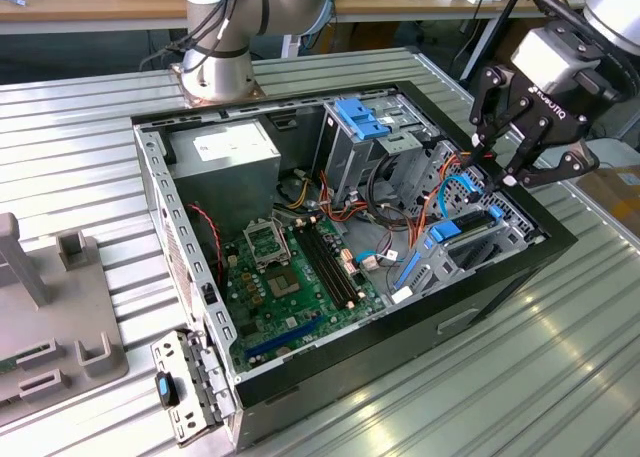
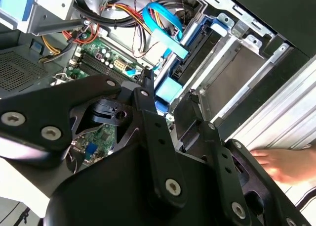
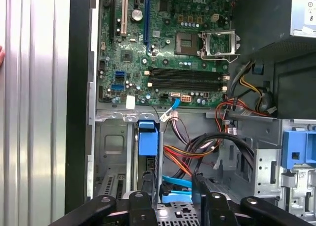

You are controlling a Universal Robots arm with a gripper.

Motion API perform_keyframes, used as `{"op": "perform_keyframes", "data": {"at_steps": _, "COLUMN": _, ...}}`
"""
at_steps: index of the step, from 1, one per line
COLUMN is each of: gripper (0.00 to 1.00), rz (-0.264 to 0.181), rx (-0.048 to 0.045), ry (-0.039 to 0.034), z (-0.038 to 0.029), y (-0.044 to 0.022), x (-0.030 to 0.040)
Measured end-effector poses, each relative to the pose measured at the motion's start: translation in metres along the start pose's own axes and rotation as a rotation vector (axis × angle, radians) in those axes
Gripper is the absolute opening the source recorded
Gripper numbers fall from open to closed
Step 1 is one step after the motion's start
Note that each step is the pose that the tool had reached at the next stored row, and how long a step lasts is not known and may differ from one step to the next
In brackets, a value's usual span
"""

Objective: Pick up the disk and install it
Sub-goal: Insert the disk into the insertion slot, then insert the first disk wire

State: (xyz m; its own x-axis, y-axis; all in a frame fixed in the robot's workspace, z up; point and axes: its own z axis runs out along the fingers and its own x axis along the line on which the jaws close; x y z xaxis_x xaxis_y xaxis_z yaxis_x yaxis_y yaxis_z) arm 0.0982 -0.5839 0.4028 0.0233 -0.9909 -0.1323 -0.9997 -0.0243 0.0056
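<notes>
Gripper [image 1: 493, 175] near one disk [image 1: 462, 227] (blue-framed) inside one case [image 1: 330, 362].

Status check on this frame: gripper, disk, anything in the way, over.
Gripper low over drive bay, right at the disk. Disk on edge in bay. Blue cable looped alongside; a hand rests outside the case.

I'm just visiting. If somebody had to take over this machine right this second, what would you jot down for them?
The gripper hangs over the drive-bay corner of the computer case, on the exterior view's right. Whether it is gripping cannot be told.
The disk is at that bay, right beneath the gripper, with its blue carrier showing.
Done: the disk has reached the bay.
Left: full seating is not confirmed from these views.
Note: a person's hand is just outside the case.
</notes>
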Motion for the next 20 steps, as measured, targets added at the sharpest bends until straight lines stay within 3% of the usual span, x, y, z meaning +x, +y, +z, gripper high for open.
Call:
{"op": "perform_keyframes", "data": {"at_steps": 4, "gripper": 0.44, "rz": 0.000, "rx": 0.0000, "ry": -0.0001, "z": 0.0012, "y": -0.0063, "x": 0.0003}}
{"op": "perform_keyframes", "data": {"at_steps": 17, "gripper": 0.44, "rz": 0.000, "rx": 0.0000, "ry": 0.0000, "z": 0.0012, "y": -0.0073, "x": 0.0003}}
{"op": "perform_keyframes", "data": {"at_steps": 18, "gripper": 0.44, "rz": 0.000, "rx": -0.0001, "ry": 0.0000, "z": 0.0012, "y": -0.0083, "x": 0.0002}}
{"op": "perform_keyframes", "data": {"at_steps": 20, "gripper": 0.44, "rz": 0.000, "rx": -0.0006, "ry": 0.0012, "z": 0.0014, "y": -0.0167, "x": -0.0012}}
